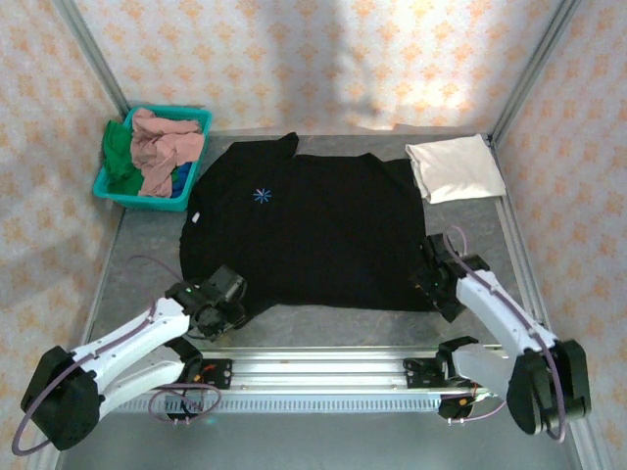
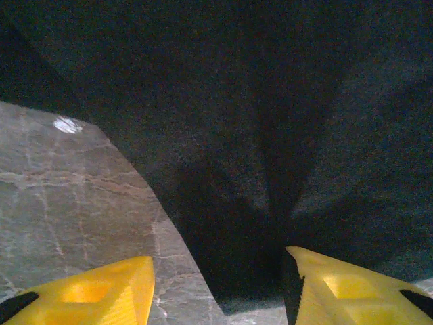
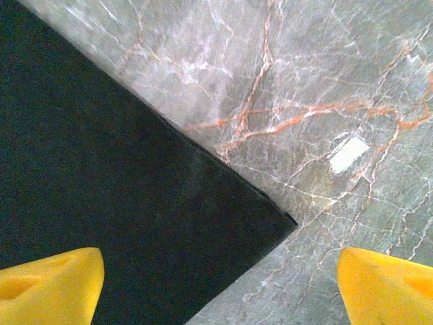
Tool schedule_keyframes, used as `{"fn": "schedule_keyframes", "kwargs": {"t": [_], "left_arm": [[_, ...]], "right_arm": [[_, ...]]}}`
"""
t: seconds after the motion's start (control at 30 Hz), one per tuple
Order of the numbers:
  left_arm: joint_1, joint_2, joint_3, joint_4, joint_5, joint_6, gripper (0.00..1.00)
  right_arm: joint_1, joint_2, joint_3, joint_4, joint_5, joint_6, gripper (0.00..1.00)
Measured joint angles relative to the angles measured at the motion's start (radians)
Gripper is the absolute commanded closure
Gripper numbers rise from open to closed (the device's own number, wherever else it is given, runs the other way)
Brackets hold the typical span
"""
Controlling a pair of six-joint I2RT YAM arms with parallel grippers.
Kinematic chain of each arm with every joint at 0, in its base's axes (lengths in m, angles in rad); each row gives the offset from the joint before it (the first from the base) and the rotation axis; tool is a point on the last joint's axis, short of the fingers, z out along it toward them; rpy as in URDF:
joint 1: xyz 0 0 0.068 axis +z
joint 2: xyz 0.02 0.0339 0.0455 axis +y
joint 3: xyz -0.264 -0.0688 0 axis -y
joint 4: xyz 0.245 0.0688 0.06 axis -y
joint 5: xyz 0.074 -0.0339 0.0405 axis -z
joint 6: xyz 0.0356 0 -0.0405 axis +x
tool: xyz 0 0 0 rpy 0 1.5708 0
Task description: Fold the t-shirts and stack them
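Near me the left gripper [image 2: 220, 261] and right gripper [image 3: 220, 257] gape empty at the black t-shirt [image 1: 304, 230] hem, bare marble table [image 1: 147, 245] alongside.

the right gripper [image 3: 218, 288] is hovering with its yellow fingertips [image 3: 51, 284] standing wide apart, one over the black t-shirt [image 3: 101, 189] and the other over the grey, orange-veined table [image 3: 304, 81], while the shirt's corner is pointing between them.
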State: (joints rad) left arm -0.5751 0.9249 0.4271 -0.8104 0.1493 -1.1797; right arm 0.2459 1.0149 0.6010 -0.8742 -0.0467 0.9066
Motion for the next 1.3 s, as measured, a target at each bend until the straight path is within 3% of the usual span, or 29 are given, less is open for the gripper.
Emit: {"fn": "schedule_keyframes", "kwargs": {"t": [0.2,0.47,0.7,0.77,0.9,1.07,1.3], "left_arm": [[-0.021,0.047,-0.008,0.012,-0.011,-0.026,0.69],[-0.028,0.051,0.005,0.004,-0.027,-0.024,0.99],[-0.028,0.058,0.180,-0.046,-0.074,0.044,1.00],[-0.028,0.058,0.235,-0.060,-0.095,0.066,1.00],[-0.028,0.110,0.330,-0.106,-0.157,0.124,1.00],[-0.025,0.301,0.506,-0.140,-0.245,0.230,1.00],[0.052,0.589,0.755,-0.117,-0.286,0.405,1.00]], "right_arm": [[0.000,0.059,-0.027,0.061,-0.028,0.018,0.21],[0.000,0.133,-0.080,0.175,-0.055,0.019,0.42],[0.000,0.155,-0.080,0.239,-0.047,-0.018,0.78],[0.000,0.155,-0.079,0.247,-0.048,-0.023,0.84],[0.000,0.141,-0.056,0.221,-0.036,-0.036,0.88],[0.000,0.127,0.036,0.163,-0.016,-0.069,0.89],[-0.001,0.296,0.237,0.102,-0.006,-0.162,0.92]]}}
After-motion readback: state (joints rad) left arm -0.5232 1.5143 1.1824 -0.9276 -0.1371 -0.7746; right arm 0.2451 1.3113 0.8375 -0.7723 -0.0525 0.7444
